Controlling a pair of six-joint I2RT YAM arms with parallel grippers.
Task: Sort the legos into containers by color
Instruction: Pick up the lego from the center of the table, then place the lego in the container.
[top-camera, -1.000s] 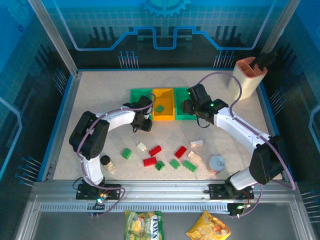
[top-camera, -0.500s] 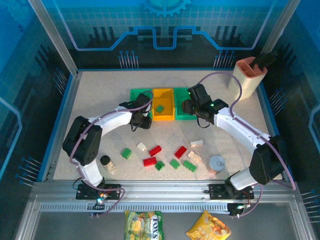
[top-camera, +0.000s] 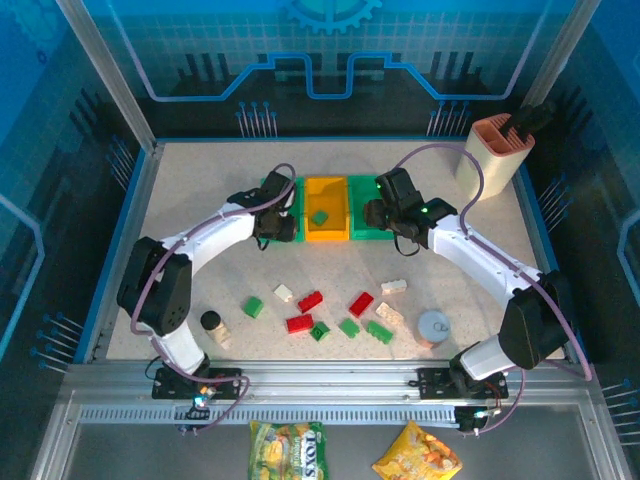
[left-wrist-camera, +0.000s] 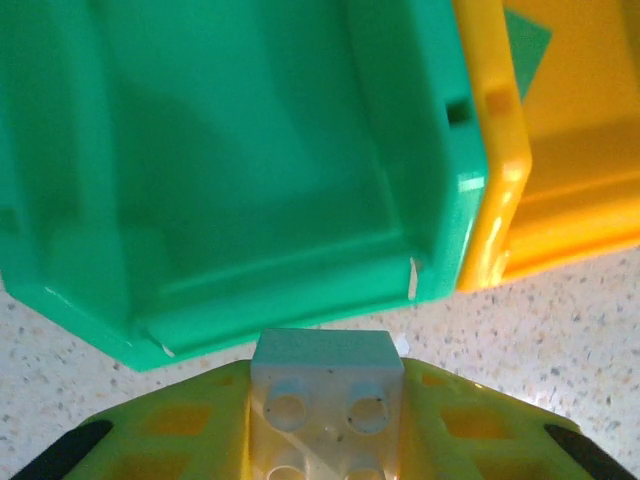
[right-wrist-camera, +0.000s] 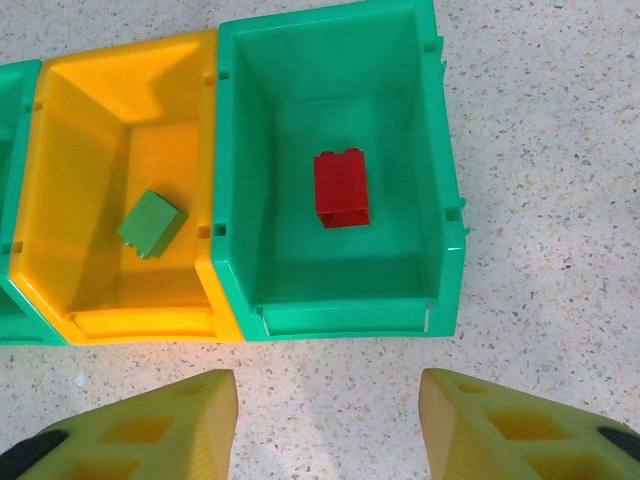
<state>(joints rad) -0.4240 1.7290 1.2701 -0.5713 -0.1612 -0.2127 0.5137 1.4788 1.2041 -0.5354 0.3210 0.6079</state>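
The desk (top-camera: 190, 230) is a speckled beige slab with a blue rim. There are see-through blue panels with a circuit-style print around the back and sides, and a metal rail (top-camera: 320, 395) runs along the near edge. Two snack bags (top-camera: 287, 447) lie in front of that rail. In the far right corner stands a beige-and-pink holder (top-camera: 494, 150). A round tin can (top-camera: 433, 327) sits near the right arm's base, and a small black-lidded jar (top-camera: 211, 322) sits near the left one.

The three bins are lined up mid-desk, touching side by side: left green bin (left-wrist-camera: 250, 170), orange-yellow bin (right-wrist-camera: 130, 55), right green bin (right-wrist-camera: 445, 180). They're glossy plastic with sloped front lips. A green brick (right-wrist-camera: 152, 223) lies tilted in the orange-yellow bin. A red brick (right-wrist-camera: 341, 188) lies flat on the floor of the right green bin.

The left tool (left-wrist-camera: 325, 440) is clamped on a cream-white brick (left-wrist-camera: 325, 385), studs facing the wrist camera. The brick is right at the near lip of the left green bin, and how high above the desk it is can't be told. The right tool (right-wrist-camera: 328, 420) is spread wide with nothing in it, just in front of the orange-yellow and right green bins.

The loose bricks (top-camera: 310, 301) are scattered between the bins and the rail. They're a mix of red, green and cream-white, all small and studded, with one cream-white piece (top-camera: 220, 335) close to the tin can.
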